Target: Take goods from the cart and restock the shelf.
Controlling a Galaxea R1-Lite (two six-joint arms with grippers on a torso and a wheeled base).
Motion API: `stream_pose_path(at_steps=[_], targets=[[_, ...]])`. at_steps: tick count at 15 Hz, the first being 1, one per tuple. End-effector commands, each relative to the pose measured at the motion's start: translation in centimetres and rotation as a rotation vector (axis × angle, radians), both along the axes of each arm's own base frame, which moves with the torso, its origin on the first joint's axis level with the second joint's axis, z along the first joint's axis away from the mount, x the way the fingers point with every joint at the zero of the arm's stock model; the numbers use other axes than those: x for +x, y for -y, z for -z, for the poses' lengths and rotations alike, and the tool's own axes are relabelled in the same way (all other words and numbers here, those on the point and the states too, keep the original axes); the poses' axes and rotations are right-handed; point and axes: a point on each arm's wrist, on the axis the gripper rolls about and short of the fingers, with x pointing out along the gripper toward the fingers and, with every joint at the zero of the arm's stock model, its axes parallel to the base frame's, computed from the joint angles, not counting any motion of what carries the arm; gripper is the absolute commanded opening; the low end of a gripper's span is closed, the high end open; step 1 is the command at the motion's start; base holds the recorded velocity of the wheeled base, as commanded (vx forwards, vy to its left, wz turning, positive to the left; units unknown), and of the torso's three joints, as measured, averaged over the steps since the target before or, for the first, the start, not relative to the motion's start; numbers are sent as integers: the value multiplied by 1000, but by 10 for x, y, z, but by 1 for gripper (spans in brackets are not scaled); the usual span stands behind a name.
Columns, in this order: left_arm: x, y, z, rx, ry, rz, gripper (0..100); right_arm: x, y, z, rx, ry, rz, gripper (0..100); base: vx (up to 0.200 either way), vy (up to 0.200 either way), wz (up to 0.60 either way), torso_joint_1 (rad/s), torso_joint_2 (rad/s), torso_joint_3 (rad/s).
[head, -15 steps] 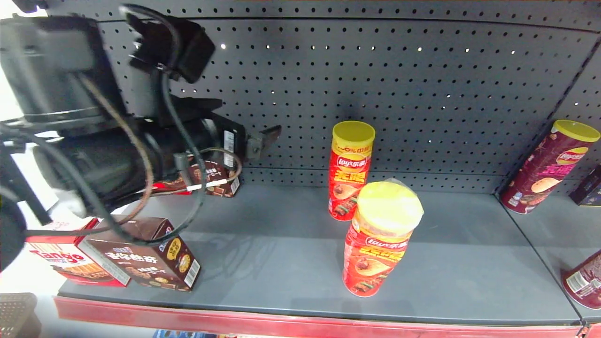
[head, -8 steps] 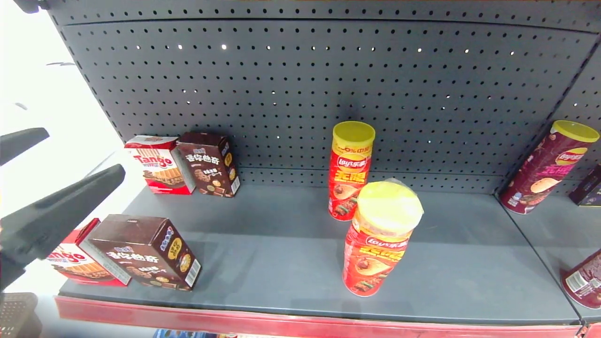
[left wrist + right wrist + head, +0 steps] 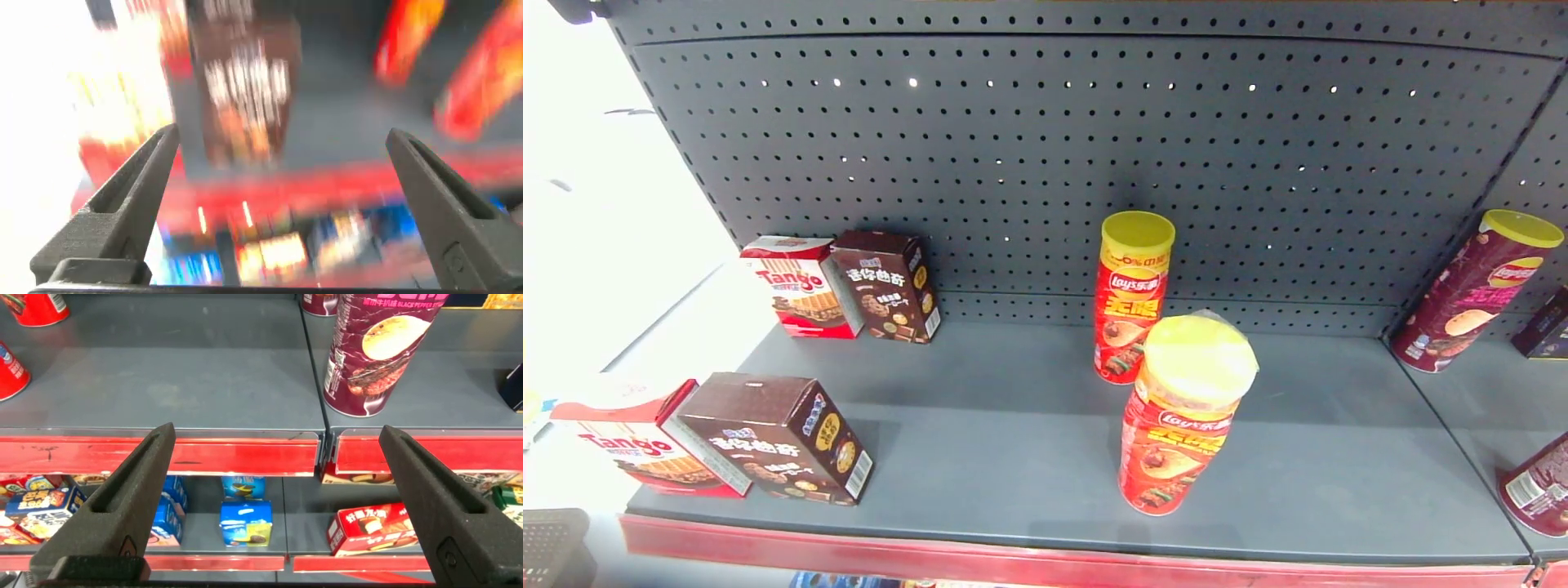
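Note:
The grey shelf (image 3: 1029,441) carries a brown biscuit box (image 3: 784,437) and a red wafer box (image 3: 637,445) at its front left. A second such pair (image 3: 849,286) stands at the back. Two red chip cans with yellow lids, one behind (image 3: 1131,298) and one in front (image 3: 1180,416), stand upright near the middle. My left gripper (image 3: 282,135) is open and holds nothing, facing the brown box (image 3: 245,90) from in front of the shelf. My right gripper (image 3: 278,431) is open and holds nothing too, before the shelf's red front edge (image 3: 237,453), near a maroon chip can (image 3: 376,343).
On the neighbouring shelf section a maroon can (image 3: 1474,290) leans at the right, with another (image 3: 1539,490) at the view's edge. A dark basket corner (image 3: 551,543) sits at the lower left. The lower shelf holds blue packs (image 3: 245,518) and a red box (image 3: 372,527).
My left arm, which covered the boxes on the left of the head view, has pulled back leftward and out of that view. The goods on the shelf have not moved.

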Motion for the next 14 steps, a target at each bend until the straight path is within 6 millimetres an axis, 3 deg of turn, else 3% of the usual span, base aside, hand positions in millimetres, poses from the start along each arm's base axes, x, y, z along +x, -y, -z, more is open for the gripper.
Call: stream_pose_path(at_steps=[1, 4, 14], targets=[[-10, 0, 17, -6, 35, -18, 100, 0, 0, 0, 0, -1, 0, 100, 0, 0, 0, 0, 0, 0], [-9, 0, 25, 2, -43, -38, 100, 0, 0, 0, 0, -1, 0, 100, 0, 0, 0, 0, 0, 0], [-9, -1, 25, 26, -42, -70, 100, 0, 0, 0, 0, -1, 0, 100, 0, 0, 0, 0, 0, 0]])
